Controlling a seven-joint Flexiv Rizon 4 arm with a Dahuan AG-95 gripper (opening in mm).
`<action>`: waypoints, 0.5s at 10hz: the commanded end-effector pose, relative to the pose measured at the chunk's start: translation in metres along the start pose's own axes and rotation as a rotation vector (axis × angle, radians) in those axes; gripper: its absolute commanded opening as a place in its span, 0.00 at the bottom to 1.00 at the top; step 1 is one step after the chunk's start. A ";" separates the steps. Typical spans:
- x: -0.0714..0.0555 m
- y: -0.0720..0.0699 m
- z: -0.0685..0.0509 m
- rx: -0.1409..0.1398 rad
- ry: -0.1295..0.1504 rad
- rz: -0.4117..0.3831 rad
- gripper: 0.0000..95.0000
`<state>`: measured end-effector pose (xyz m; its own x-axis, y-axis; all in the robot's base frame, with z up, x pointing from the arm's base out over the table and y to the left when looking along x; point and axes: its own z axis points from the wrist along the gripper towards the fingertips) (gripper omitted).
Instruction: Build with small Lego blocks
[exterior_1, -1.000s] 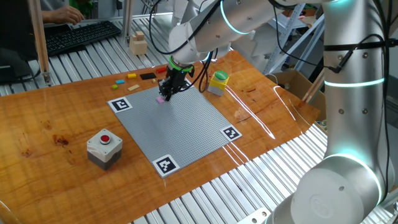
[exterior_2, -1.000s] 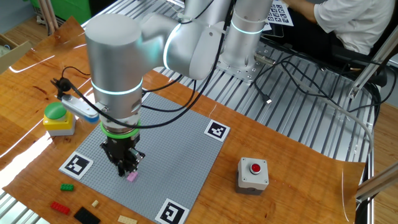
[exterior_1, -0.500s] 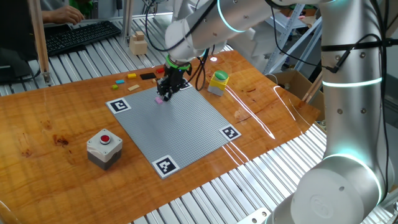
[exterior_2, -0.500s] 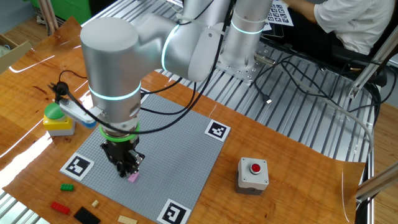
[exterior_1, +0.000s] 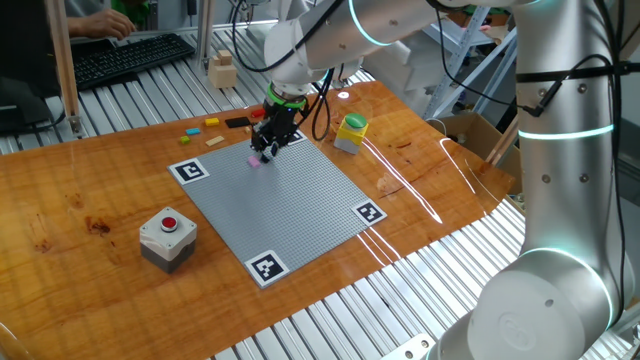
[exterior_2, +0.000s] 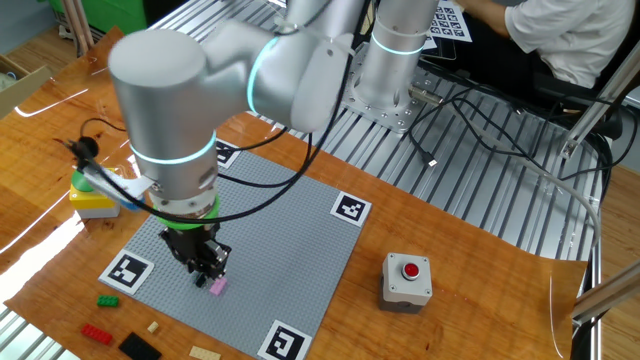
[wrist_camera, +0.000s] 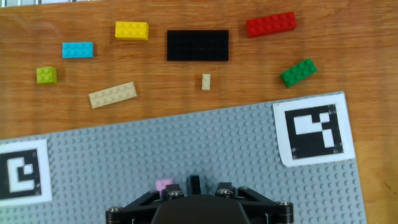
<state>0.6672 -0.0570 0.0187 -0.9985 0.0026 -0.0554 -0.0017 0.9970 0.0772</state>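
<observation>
Hovering just above the pink brick (exterior_2: 217, 286), the hand (exterior_2: 207, 269) sits low over the grey baseplate (exterior_1: 300, 200); its fingers are partly spread. Loose small Lego blocks (wrist_camera: 198, 45) lie on the worktop (exterior_1: 90, 190) beyond the far edge. Judged light, rigid, slick: pinch across the long sides.

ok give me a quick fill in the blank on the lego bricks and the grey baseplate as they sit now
1. The brick on the grey baseplate by the gripper is ____ in colour.
2. The largest loose piece on the wood is the flat ____ plate.
3. The red brick lies off the baseplate, on the ____ table.
4. The small box beside the baseplate has a ____ button on top.

Missing words: pink; black; wooden; red
</observation>
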 end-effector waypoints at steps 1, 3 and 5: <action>-0.001 0.000 -0.002 0.003 0.001 -0.008 0.00; 0.001 0.001 -0.003 0.004 0.000 -0.015 0.00; 0.001 0.001 -0.003 0.004 0.001 -0.015 0.00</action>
<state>0.6649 -0.0559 0.0219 -0.9984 -0.0126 -0.0557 -0.0166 0.9972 0.0730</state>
